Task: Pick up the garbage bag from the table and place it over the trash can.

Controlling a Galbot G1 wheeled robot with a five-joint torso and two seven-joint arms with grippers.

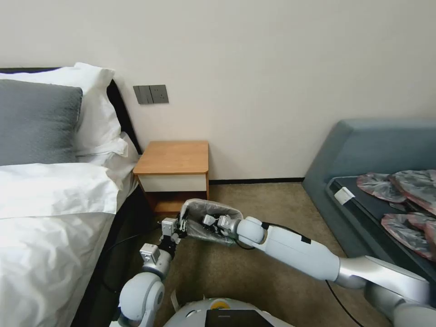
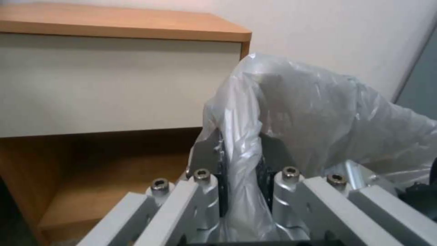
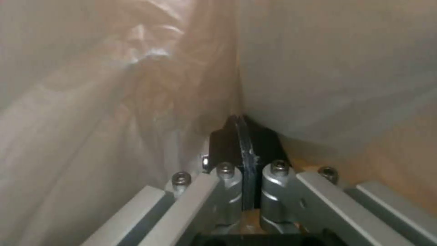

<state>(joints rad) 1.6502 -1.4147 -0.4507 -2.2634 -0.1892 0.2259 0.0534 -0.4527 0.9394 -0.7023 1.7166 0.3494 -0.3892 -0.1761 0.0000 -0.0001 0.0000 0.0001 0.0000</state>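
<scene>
the garbage bag [image 1: 210, 213] sits draped over the trash can [image 1: 213, 237] on the floor just before the table [image 1: 173, 157]. the left gripper [image 2: 241, 160] pinches a fold of film at the left rim; the right gripper [image 3: 241, 136], clamped flat on film, reaches inside. seating looks underway; next likely calls for pulling film down around the rim.

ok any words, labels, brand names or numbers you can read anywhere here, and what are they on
No readable text in any view.
White tag on the dark bench beside the pile of flat bags: no print can be made out.
Grey wall switch plate: blank.
Garbage bag, nightstand and both end effectors, left and right: no markings.
</scene>
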